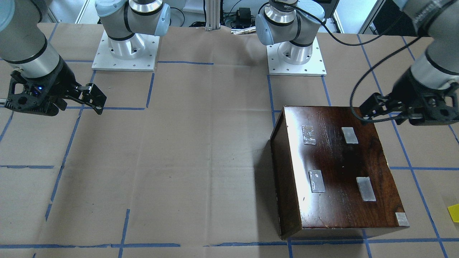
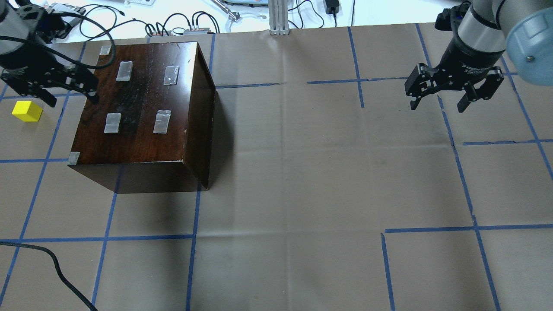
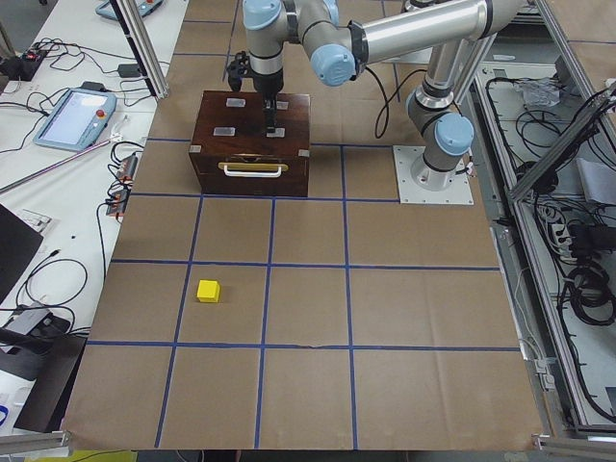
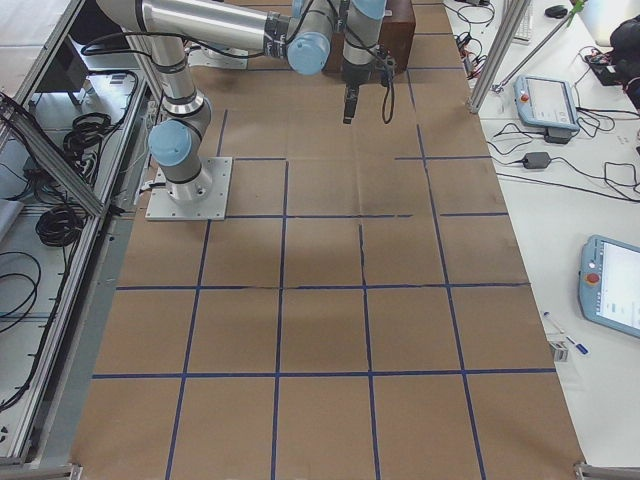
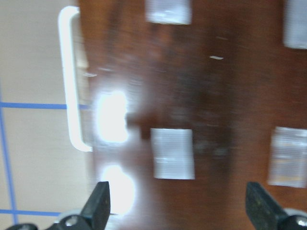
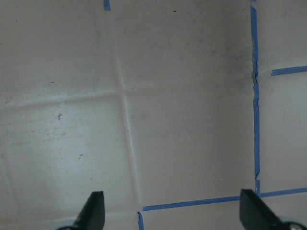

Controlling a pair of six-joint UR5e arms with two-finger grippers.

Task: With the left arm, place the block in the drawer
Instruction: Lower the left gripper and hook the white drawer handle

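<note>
black fingertips (image 5: 100, 205) of the left gripper (image 2: 72, 100) stand wide apart and empty over the blurred cabinet (image 2: 138, 108) top, upper left overhead. drawer (image 3: 252, 171) seems closed, its tray hidden. block (image 2: 27, 111) sits at the far left edge, apart from the cabinet. right gripper (image 2: 437, 106) is spread, holding nothing.

Aloft and pointing downward, the left gripper (image 2: 72, 100) and right gripper (image 2: 437, 106), jaws spread wide.

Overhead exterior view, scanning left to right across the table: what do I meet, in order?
yellow block → dark wooden cabinet → right gripper
</note>
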